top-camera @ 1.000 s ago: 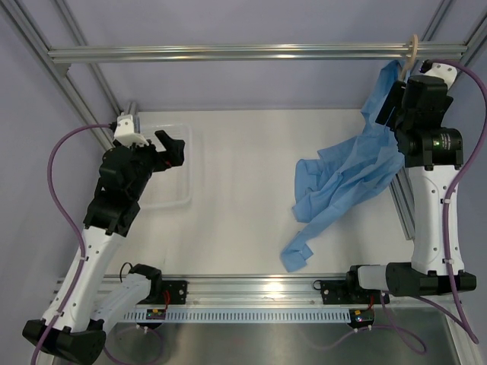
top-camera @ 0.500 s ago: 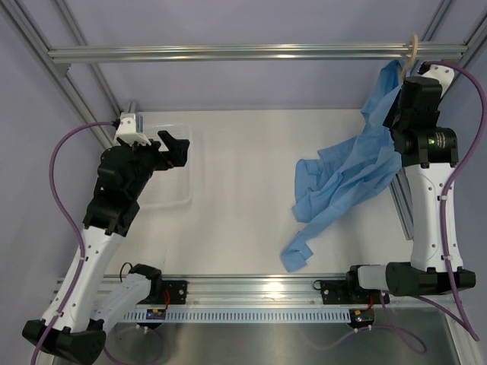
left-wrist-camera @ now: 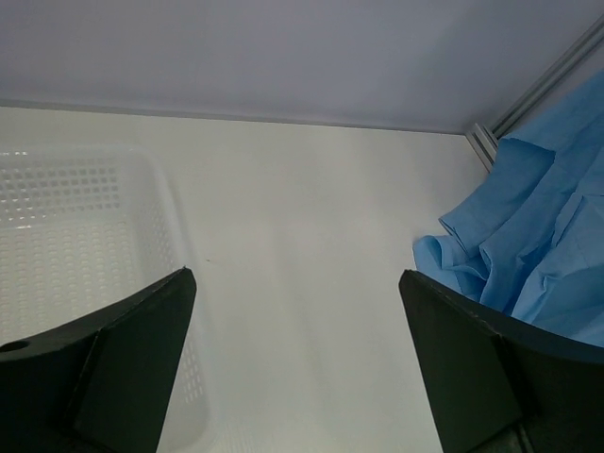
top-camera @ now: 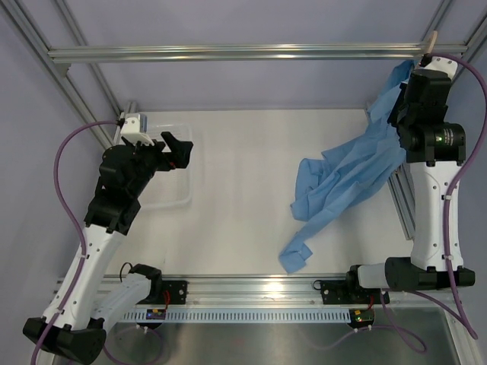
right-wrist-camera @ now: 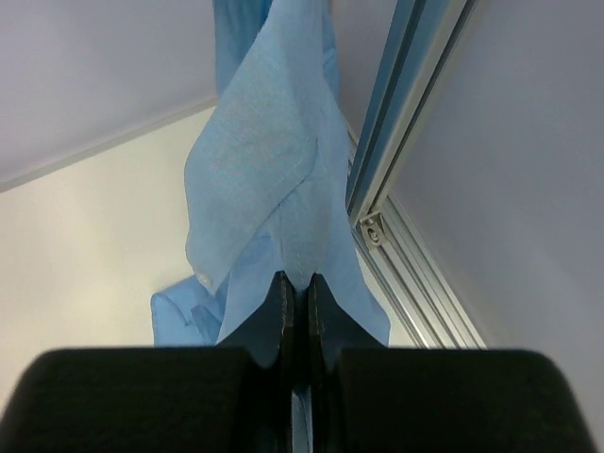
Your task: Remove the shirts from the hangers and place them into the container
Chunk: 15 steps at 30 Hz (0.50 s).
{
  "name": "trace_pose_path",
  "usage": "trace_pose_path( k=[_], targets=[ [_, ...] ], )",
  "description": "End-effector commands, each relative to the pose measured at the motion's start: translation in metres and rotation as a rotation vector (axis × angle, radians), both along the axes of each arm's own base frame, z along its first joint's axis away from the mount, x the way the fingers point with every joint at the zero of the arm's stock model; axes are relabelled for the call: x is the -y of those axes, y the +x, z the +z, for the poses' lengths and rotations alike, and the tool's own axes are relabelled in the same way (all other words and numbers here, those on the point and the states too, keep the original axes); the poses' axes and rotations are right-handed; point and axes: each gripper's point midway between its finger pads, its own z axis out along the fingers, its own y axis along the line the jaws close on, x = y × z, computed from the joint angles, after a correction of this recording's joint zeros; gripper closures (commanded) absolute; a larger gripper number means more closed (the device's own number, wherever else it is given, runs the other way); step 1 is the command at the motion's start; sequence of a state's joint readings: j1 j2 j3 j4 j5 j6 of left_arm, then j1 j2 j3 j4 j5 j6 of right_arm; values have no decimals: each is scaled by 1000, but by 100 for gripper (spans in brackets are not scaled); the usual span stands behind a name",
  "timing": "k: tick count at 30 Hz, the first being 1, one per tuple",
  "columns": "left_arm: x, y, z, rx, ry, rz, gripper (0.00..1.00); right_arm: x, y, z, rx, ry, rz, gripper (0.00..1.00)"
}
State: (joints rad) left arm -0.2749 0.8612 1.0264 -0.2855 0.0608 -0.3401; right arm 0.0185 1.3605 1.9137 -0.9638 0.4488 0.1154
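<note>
Right wrist view: the right claw (right-wrist-camera: 295, 288) is pinched tight on a hanging fold of the large, thin, wrinkled light blue shirt (right-wrist-camera: 260, 160), just beside a silver aluminium upright (right-wrist-camera: 401, 123)

Top external view: the shirt's upper part hangs at the far right corner, against the right arm. The rest trails down and left onto the white surface (top-camera: 243, 167), with a sleeve end reaching toward the near rail. Only the tip of the slim cream hanger (top-camera: 431, 38) shows, above the right wrist. Its arms are hidden, so whether the shirt is on it cannot be told

Left claw (left-wrist-camera: 294, 278): spread wide, holding nothing, poised over the shallow clear perforated plastic container (left-wrist-camera: 94, 198) at the left of the surface, well apart from the shirt

Step in hand, by judgement: stripping the shirt from the hanger. Nothing lies in the container

Next move calls for letting go of the gripped fabric, then closing the right claw again for a fresh grip. The shirt is far larger than the container, so the trailing cloth will need gathering
</note>
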Motion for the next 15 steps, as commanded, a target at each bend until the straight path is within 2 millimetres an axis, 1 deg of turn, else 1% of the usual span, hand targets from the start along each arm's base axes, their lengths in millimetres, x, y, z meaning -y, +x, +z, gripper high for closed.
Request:
trace_pose_path(
  k=[1,3,5,6,7,9,10,11,13,14,15],
  targets=[
    [11,-2,17,66,-23,-63,5,-14,-3,55,148,-23,119,100],
    [13,-1,18,63,-21,-71,5,-22,-9,73,212,-14,165,100],
    [14,2,18,60,-26,-73,4,-35,-13,84,241,9,238,100],
    [17,1,19,64,-29,-87,1,-39,-15,87,246,16,259,100],
    [19,2,20,69,-33,-98,1,-49,-17,87,242,28,313,100],
    [24,2,23,89,-37,-127,1,-57,-27,94,265,27,364,100],
    [26,2,21,91,-35,-138,1,-63,-31,99,283,30,401,100],
    [27,2,23,100,-37,-144,1,-66,-33,99,286,34,419,100],
    [29,3,22,95,-41,-153,1,-81,-46,106,313,66,496,100],
    [30,4,23,100,-46,-159,1,-88,-48,102,311,82,531,100],
    [36,4,21,89,-52,-186,1,-93,-58,106,335,102,556,100]
  ],
)
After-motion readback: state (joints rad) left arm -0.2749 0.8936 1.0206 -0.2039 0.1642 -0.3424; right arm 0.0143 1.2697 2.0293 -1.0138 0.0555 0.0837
